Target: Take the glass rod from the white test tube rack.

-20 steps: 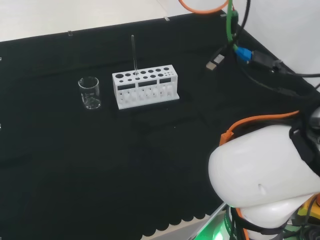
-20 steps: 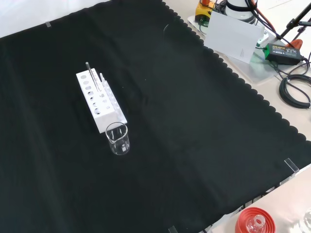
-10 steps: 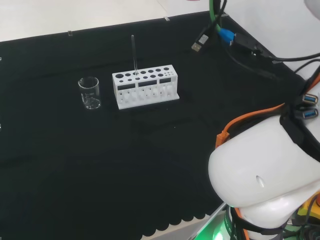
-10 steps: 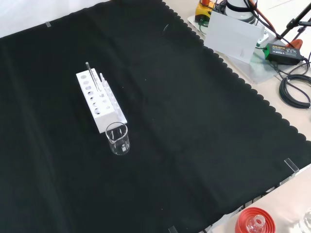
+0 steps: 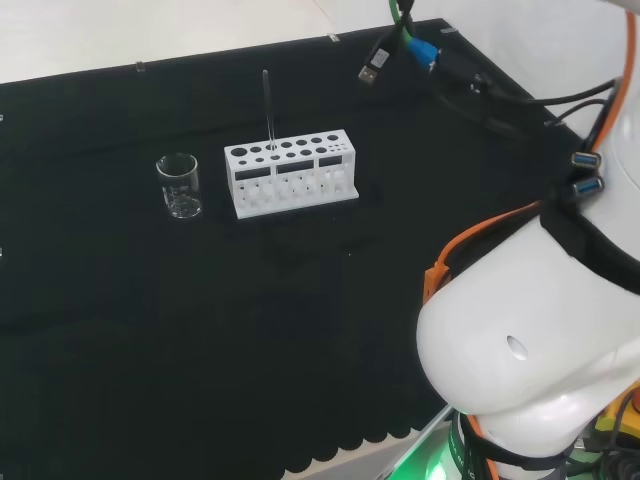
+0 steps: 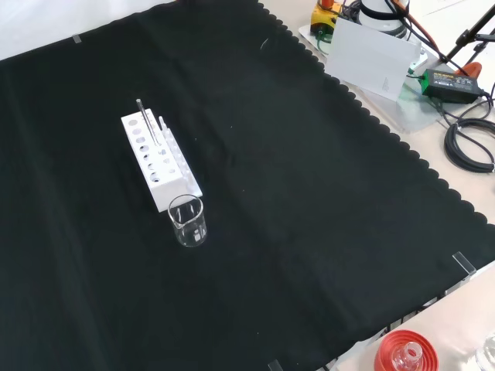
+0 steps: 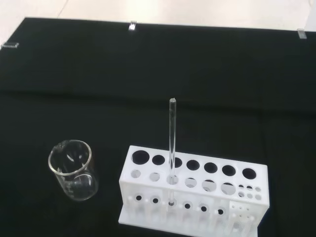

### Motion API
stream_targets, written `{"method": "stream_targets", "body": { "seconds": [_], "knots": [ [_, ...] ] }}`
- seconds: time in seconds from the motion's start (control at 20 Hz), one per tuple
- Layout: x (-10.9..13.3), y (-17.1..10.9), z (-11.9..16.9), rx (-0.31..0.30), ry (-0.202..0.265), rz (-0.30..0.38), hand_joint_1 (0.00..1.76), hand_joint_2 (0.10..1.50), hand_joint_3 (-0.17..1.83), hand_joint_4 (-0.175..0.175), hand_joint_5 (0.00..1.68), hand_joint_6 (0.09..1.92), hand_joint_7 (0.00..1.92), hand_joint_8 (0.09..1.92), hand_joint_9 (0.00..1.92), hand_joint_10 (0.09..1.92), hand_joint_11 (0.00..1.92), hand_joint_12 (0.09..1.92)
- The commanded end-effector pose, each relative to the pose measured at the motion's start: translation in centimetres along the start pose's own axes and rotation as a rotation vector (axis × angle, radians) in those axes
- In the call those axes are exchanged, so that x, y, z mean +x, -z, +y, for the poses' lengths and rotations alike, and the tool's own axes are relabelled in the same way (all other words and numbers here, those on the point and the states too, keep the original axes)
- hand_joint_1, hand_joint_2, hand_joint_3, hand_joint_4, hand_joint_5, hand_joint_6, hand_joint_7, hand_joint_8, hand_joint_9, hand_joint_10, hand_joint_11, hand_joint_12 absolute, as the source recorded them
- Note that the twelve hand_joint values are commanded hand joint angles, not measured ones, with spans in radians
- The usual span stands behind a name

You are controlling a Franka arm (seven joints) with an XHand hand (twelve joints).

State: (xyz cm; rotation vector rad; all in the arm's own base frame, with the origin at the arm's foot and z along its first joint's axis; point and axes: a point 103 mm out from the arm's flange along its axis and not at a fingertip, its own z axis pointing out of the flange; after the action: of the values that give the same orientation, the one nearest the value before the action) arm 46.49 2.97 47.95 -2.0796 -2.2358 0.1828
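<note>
The glass rod (image 5: 266, 108) is stood upright in a hole of the white test tube rack (image 5: 291, 172) on the black-clothed worktop (image 5: 150, 300). In the head view, a small clear beaker (image 5: 179, 186) is set just left of the rack, apart from it. How the fingers are held cannot be told.
</note>
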Motion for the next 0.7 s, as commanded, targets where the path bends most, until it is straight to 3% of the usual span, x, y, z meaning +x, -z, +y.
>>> {"method": "stream_targets", "body": {
  "seconds": [0.05, 0.7],
  "knots": [
    [0.0, -0.8, 2.8, 0.044, 0.026, -0.026, 0.6, 0.83, 0.45, 0.009, 0.35, 0.09, 0.3, 0.76, 0.37, 0.92, 0.31, 1.45],
    [-0.8, -2.3, 7.3, 0.096, 0.064, 0.023, 0.57, 0.83, 0.46, 0.007, 0.35, 0.09, 0.31, 0.76, 0.43, 0.9, 0.35, 1.44]
  ]
}}
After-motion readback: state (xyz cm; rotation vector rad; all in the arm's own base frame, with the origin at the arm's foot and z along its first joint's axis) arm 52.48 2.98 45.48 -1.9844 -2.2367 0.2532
